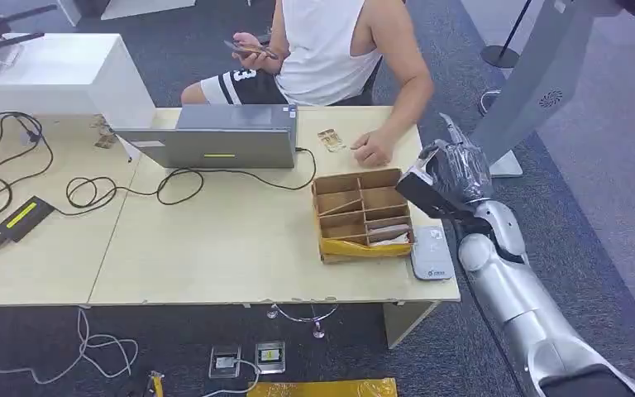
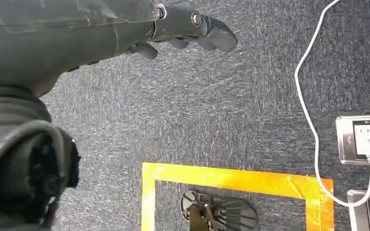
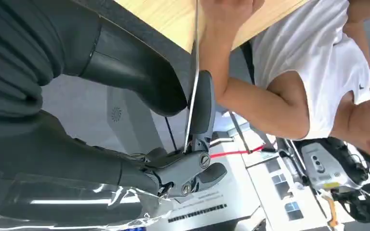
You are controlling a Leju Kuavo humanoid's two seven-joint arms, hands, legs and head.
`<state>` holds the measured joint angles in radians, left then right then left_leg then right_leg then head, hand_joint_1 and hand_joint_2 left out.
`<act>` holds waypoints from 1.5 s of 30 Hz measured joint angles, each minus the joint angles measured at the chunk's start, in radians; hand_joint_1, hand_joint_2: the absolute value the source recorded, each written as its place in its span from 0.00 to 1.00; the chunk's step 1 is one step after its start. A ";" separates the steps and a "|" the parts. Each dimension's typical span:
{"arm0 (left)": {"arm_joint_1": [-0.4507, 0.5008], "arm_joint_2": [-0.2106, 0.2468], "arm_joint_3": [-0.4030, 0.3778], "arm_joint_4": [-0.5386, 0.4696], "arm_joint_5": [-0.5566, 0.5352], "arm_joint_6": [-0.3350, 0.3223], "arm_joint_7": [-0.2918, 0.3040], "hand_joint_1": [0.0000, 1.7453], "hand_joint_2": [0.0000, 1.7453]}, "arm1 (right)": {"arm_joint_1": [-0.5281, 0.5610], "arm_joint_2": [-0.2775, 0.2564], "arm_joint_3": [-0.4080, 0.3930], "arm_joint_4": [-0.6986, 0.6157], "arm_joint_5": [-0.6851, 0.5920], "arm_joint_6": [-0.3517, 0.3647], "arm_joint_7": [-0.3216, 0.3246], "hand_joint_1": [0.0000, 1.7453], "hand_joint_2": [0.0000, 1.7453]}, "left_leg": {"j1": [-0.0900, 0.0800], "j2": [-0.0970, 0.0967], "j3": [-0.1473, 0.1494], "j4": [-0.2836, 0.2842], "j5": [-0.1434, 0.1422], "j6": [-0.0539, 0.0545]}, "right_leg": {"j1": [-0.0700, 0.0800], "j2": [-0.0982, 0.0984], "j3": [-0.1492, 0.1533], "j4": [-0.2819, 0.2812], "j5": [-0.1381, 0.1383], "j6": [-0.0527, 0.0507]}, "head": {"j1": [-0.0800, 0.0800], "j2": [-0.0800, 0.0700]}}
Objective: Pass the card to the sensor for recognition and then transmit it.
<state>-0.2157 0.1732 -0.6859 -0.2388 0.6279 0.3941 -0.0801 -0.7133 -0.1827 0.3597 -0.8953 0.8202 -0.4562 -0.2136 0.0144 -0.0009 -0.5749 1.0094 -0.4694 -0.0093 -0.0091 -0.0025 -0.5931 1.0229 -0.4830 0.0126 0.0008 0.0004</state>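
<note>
Right hand point(image 3: 192, 139) pinches the thin card point(image 3: 191, 96) edge-on between thumb and finger, raised off the bench's point(image 1: 215, 248) right end near the person's hand point(image 1: 372, 150). Left hand point(image 2: 183, 29) hangs over carpet, fingers loosely apart, holding nothing.

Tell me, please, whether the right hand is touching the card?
Touching: the right wrist view shows the card edge-on, pinched between the right hand's thumb and a finger.

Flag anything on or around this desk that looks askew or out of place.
The wooden organizer has a divider lying slanted across one compartment instead of standing square. Its yellow lining bulges out at the near edge. Cables sprawl loosely over the table.
</note>
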 joint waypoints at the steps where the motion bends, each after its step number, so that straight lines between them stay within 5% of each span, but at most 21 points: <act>1: -0.002 -0.001 0.000 0.000 -0.001 -0.001 0.000 0.00 0.00 | -0.004 0.000 0.000 0.002 0.002 0.002 -0.003 1.00 1.00 | 0.000 0.000 0.000 0.000 0.000 0.000 | 0.000 0.000 0.000 0.000 0.000 0.000 | 0.000 0.000; 18: -0.053 -0.001 -0.041 0.000 -0.056 -0.041 0.060 0.00 0.00 | -0.324 0.039 0.013 0.308 0.115 0.057 -0.040 1.00 1.00 | 0.000 0.000 -0.001 0.000 0.000 0.000 | 0.000 0.000 0.000 0.001 0.000 0.000 | 0.000 0.000; 37: -0.051 0.008 -0.051 0.000 -0.063 -0.055 0.071 0.00 0.00 | -0.340 0.103 0.036 0.467 0.122 0.053 0.002 1.00 1.00 | 0.000 0.000 -0.001 0.000 0.000 0.000 | 0.000 -0.001 0.000 0.001 0.000 0.000 | 0.000 0.000; 38: -0.051 0.009 -0.051 0.000 -0.063 -0.055 0.071 0.00 0.00 | -0.340 0.103 0.036 0.471 0.122 0.054 0.002 0.96 1.00 | 0.000 0.000 -0.001 0.000 0.000 0.000 | 0.000 -0.001 0.000 0.001 0.000 0.000 | 0.000 0.000; 39: -0.051 0.009 -0.050 0.000 -0.062 -0.055 0.071 0.00 0.00 | -0.340 0.103 0.036 0.473 0.122 0.054 0.002 0.23 1.00 | 0.000 0.000 -0.001 0.000 0.000 0.000 | 0.000 -0.001 0.000 0.001 0.000 0.000 | 0.000 0.000; 40: -0.051 0.010 -0.050 0.000 -0.062 -0.055 0.071 0.00 0.00 | -0.340 0.104 0.037 0.476 0.122 0.055 0.002 0.08 1.00 | 0.000 0.000 -0.001 0.000 0.000 0.000 | 0.000 -0.001 0.000 0.001 0.000 0.000 | 0.000 0.000; 41: -0.050 0.010 -0.050 0.000 -0.061 -0.055 0.071 0.00 0.00 | -0.340 0.105 0.037 0.478 0.122 0.055 0.001 0.00 1.00 | 0.000 0.000 -0.001 0.000 0.000 0.000 | 0.000 0.000 0.000 0.001 0.000 0.000 | 0.000 0.000; 45: -0.049 0.011 -0.050 0.000 -0.059 -0.055 0.071 0.00 0.00 | -0.339 0.105 0.039 0.488 0.106 0.042 0.000 0.00 1.00 | 0.000 0.000 -0.001 0.000 0.000 0.000 | 0.000 0.000 0.000 0.001 0.000 0.000 | 0.000 0.000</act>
<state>-0.2649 0.1839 -0.7362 -0.2388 0.5692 0.3391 -0.0092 -1.0527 -0.0778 0.3983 -0.4070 0.9266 -0.4146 -0.2132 0.0145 -0.0012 -0.5758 1.0095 -0.4691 -0.0094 -0.0090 -0.0029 -0.5936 1.0234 -0.4830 0.0126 0.0011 0.0004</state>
